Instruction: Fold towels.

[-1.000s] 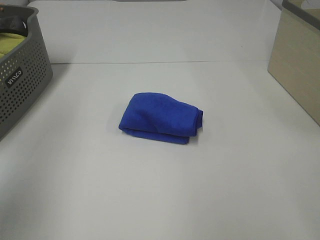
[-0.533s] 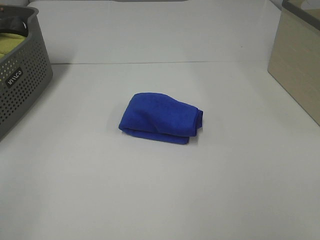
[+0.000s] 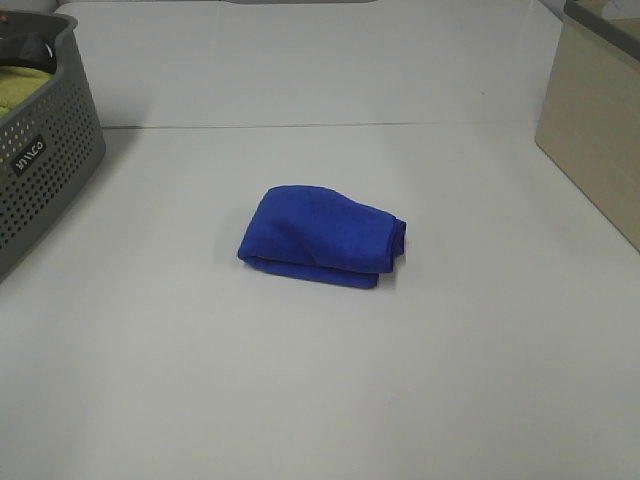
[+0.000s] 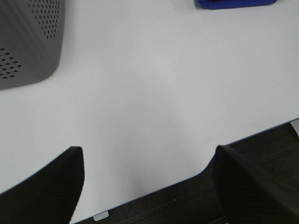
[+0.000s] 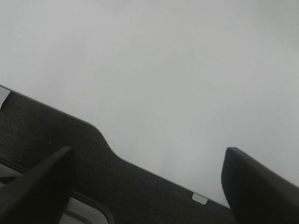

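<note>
Towel: the towel (image 3: pixel 322 237) lay folded into a compact bundle on the surface (image 3: pixel 300 380), well ahead of both pincers.
Left pincer (image 4: pixel 149 186): wide, empty.
Right pincer (image 5: pixel 149 186): wide, empty.
Left: likely nothing, or final tidying.

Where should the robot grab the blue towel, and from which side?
Probably the blue towel is best pinched at its right end, where the stacked layer edges show, coming down from above with the right gripper. The left end looks like a rounded fold with no loose edge. Both grippers, the left gripper too, are open and far from it.
</note>
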`<action>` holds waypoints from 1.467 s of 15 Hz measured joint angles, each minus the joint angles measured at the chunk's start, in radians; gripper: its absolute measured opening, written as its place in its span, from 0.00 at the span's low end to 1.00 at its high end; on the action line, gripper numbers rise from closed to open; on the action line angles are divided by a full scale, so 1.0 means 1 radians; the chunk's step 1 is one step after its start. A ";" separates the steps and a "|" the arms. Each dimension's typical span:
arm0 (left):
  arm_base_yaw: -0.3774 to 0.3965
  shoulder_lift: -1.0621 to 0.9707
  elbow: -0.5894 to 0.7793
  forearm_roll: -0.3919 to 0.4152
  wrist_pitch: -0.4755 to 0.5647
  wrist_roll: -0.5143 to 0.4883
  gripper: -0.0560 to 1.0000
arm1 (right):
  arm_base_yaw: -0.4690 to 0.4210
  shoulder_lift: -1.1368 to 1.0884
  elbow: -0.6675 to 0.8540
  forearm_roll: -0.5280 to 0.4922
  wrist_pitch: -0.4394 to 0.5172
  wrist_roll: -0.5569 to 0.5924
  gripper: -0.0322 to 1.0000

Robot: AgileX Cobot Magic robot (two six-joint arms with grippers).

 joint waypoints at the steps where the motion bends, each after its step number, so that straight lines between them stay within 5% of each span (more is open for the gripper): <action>1: 0.000 0.000 0.000 0.000 0.000 0.000 0.74 | 0.000 0.000 0.000 0.003 -0.001 0.000 0.83; 7: 0.027 -0.002 0.000 -0.001 0.000 0.001 0.74 | -0.015 0.000 0.000 0.008 -0.009 0.000 0.83; 9: 0.162 -0.082 0.003 -0.001 -0.001 0.001 0.74 | -0.141 -0.066 0.001 0.015 -0.012 0.000 0.83; 12: 0.248 -0.243 0.003 -0.001 -0.001 0.001 0.74 | -0.178 -0.205 0.001 0.025 -0.013 0.000 0.83; 22: 0.257 -0.281 0.003 0.000 0.000 0.001 0.74 | -0.178 -0.285 0.001 0.030 -0.011 0.000 0.83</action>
